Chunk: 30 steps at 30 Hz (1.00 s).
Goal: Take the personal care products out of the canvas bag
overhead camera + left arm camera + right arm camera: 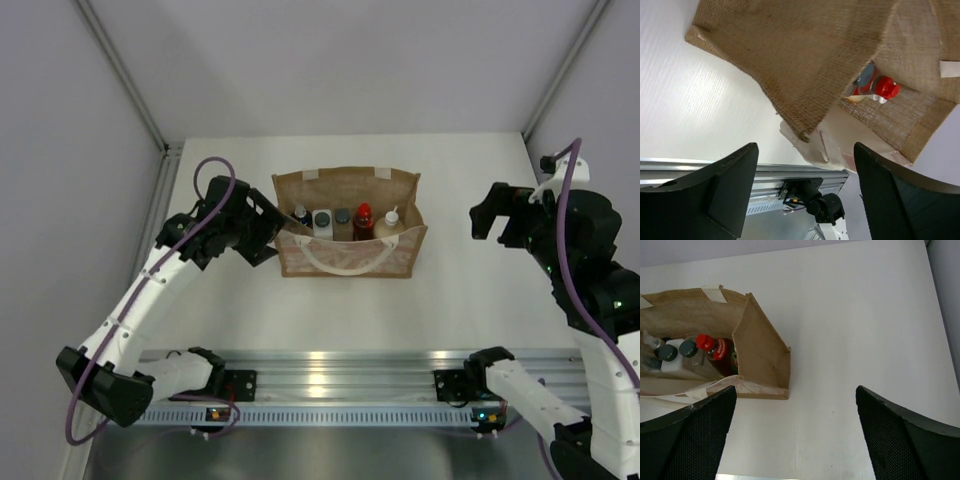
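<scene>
The tan canvas bag [300, 255] stands open at the table's middle, with several bottles upright in a row inside. From left these are a dark-capped bottle [301, 214], a white squarish one [322, 223], a grey-capped one [343, 216], a red one [363, 220] and a cream one [390, 221]. My left gripper [275, 237] is open and empty, close against the bag's left end. Its wrist view shows the woven wall [805, 55] and the red cap [886, 88]. My right gripper [488, 220] is open and empty, right of the bag [762, 352]. Its wrist view shows the red bottle [715, 348].
An aluminium rail [320, 365] with both arm bases runs along the near edge. Grey walls close in the table at the back and sides, with a metal post [165, 150] at the back left corner. Bare white tabletop [860, 330] lies right of the bag.
</scene>
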Each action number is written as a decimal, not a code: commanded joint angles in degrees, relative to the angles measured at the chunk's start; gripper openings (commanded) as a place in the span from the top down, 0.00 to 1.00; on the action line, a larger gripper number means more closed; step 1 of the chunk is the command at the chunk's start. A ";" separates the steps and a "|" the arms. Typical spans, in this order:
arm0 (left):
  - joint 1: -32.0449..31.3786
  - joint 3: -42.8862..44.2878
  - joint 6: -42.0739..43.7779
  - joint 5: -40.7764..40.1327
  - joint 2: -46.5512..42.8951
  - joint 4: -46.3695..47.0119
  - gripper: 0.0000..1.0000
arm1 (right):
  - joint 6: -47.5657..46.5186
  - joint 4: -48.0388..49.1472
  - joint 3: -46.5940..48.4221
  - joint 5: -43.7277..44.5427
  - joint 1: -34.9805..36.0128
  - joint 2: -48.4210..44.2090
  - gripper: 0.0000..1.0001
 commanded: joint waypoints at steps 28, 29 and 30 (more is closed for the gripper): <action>-10.76 -14.12 -17.21 -9.70 -0.75 2.92 1.00 | 9.90 9.18 14.09 -3.22 25.97 31.26 0.26; -10.85 -14.38 -17.30 -9.88 -0.84 2.92 1.00 | 9.64 9.27 14.44 -2.17 26.58 32.50 0.27; -10.85 -14.39 -17.30 -10.23 -1.02 2.92 1.00 | 9.37 9.18 15.05 -0.16 27.54 33.47 0.28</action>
